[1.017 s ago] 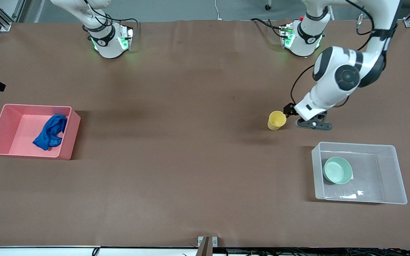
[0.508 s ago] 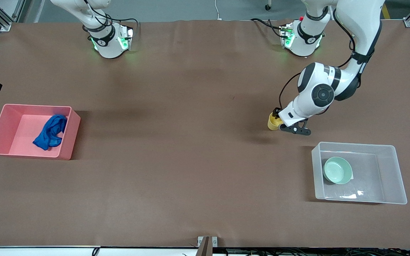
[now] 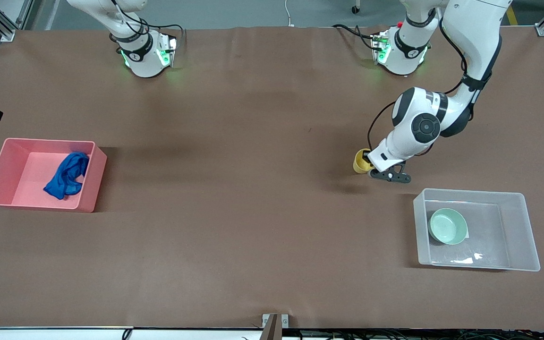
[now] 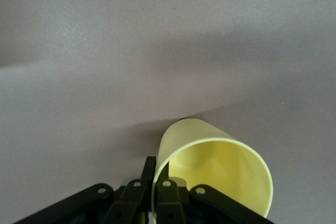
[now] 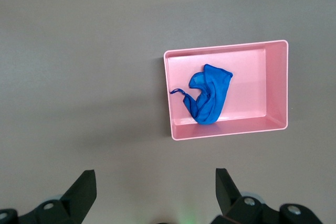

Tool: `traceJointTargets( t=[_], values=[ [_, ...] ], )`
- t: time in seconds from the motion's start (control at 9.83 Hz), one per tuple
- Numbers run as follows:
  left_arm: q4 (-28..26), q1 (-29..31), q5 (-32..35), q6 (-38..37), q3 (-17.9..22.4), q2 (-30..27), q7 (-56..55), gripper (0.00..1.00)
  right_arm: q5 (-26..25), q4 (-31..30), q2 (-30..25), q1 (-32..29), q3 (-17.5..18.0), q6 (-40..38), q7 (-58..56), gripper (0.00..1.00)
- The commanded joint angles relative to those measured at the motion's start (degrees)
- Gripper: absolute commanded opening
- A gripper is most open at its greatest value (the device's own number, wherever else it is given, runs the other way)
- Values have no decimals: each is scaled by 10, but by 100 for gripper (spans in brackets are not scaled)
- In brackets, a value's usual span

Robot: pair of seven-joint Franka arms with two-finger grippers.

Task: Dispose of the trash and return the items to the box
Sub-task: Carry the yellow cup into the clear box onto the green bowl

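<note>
The yellow cup stands on the table, farther from the front camera than the clear box. My left gripper is down at the cup and shut on its rim. In the left wrist view one finger is inside and one outside the wall of the cup, with the gripper pinching it. The mint-green bowl lies in the clear box. The blue cloth lies in the pink bin. My right gripper is open and empty, high over the table, looking down on the cloth.
The pink bin sits at the right arm's end of the table, the clear box at the left arm's end. The two arm bases stand along the table edge farthest from the front camera. Brown table between the bins is bare.
My left gripper moved from beside the cup onto its rim and closed on it. The cup shifted slightly. The right arm has not moved.
</note>
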Motion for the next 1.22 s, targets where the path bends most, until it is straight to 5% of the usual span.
traceJointTargets(
  t=[0.0,0.2,0.41,0.61,0.92,1.12],
  values=[
    [-8,7,14,-53,1,-44,-3,0,-7,-2,-2,-7,5,-2,-6,100],
    [35,8,14,-113,46,-90,25,0,-6,-2,-2,-7,5,-3,-6,100],
    [129,9,14,-150,107,-70,52,0,1,-3,-3,-8,4,0,-5,100],
    [229,9,12,-150,177,-12,96,0,6,-4,-3,-7,4,2,-4,100],
    [368,11,-13,-151,229,120,169,0,8,-4,-3,-7,4,2,-4,100],
    [394,17,-63,-152,256,160,244,0,9,-3,-3,-5,5,3,0,100]
  ],
)
